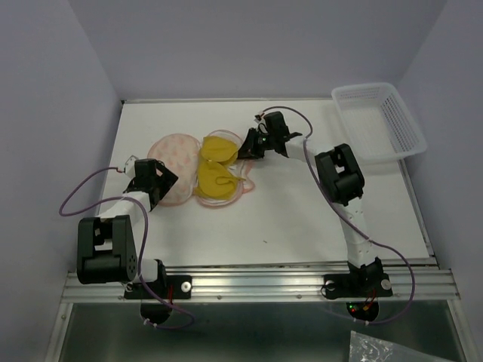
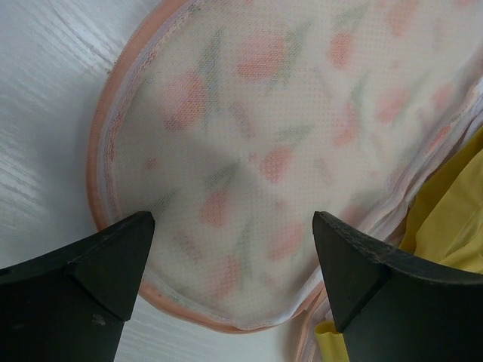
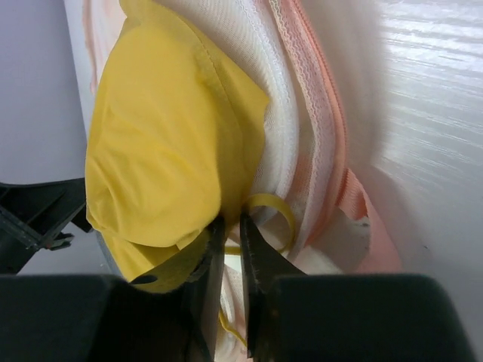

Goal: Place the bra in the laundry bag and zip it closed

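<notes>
White table (image 1: 302, 219), pale grey-violet walls (image 1: 264, 45) on three sides, arm bases bolted along the near rail. The left gripper (image 2: 234, 260) hangs with its jaws spread fully wide, one black finger (image 2: 98, 279) to each side of its wrist view, directly above the left lobe of the laundry bag (image 2: 249, 113); nothing sits between the fingers, and contact with the cloth below cannot be confirmed. The right gripper (image 3: 231, 226) stands at the far right end of the bag with its jaws almost together, only a narrow slit between them. The slit sits at the edge of the bra (image 3: 158, 143), and yellow cloth laps over the left finger (whether any of it is nipped in the slit cannot be told). The bag lies open on the table left of centre, a cream-peach mesh printed with orange-pink shapes and bound with a pink edge (image 3: 328, 151) along the zip. The bra, mustard yellow with two rounded cups, lies on the right half of the open bag, beside the printed lobe. A thin yellow strap loop (image 3: 283, 215) curls out just beside the right fingers, against the white inner layers. A white lattice basket (image 1: 377, 124) sits at the far right corner, close beside the right arm's elbow. In the top view the left gripper hides the left edge of the printed lobe, and the right arm covers the bag's far right end. Both wrist views crop the bag, and no zip slider can be made out.
</notes>
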You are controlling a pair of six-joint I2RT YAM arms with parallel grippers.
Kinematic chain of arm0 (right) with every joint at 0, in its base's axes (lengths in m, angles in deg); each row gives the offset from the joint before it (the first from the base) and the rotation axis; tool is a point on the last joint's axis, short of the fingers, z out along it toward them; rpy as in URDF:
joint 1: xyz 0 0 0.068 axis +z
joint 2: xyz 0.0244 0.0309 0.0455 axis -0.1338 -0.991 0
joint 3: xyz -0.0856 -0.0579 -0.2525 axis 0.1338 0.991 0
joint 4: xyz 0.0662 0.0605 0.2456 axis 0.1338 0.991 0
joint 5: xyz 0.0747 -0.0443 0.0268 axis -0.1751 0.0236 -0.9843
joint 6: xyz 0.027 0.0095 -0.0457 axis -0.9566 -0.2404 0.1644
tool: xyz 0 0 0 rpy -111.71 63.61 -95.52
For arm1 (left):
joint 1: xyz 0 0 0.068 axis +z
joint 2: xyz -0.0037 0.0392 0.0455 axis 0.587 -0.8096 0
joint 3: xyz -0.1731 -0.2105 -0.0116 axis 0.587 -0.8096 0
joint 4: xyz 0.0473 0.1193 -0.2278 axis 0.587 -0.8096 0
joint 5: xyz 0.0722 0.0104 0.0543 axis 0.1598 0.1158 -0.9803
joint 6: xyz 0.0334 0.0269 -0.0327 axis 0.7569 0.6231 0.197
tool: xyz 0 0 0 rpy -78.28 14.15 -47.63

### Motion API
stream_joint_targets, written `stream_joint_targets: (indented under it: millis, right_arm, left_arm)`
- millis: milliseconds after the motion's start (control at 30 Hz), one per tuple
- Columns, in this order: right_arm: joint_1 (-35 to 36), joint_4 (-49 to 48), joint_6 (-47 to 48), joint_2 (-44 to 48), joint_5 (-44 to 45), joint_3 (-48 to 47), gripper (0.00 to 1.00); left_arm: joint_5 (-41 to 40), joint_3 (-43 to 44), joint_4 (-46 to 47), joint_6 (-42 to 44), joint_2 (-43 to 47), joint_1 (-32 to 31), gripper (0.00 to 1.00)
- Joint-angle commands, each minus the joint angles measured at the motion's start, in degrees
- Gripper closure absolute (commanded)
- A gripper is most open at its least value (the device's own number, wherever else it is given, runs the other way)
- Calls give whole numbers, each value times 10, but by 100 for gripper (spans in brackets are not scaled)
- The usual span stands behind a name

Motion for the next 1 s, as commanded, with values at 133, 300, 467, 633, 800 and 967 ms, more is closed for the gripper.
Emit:
stream_joint_targets:
  millis: [133, 300, 467, 633, 800, 967]
  right_arm:
    - [6, 9, 42, 126, 114, 48, 68]
    - [6, 29, 59, 165, 133, 64, 50]
    - [6, 44, 94, 172, 131, 60, 41]
    - [47, 90, 171, 149, 144, -4, 44]
    - [97, 126, 238, 119, 160, -61, 44]
    - [128, 96, 275, 76, 173, -102, 43]
  left_arm:
    - [-8, -7, -52, -3, 62, 0, 1]
    - [-15, -8, -59, -5, 78, -1, 1]
    - [-13, -4, -59, -4, 84, -1, 1]
    - [-9, 4, -59, -2, 82, 0, 1]
    - [-8, 10, -59, -1, 77, -1, 1]
    - [-7, 9, -59, -2, 66, 0, 1]
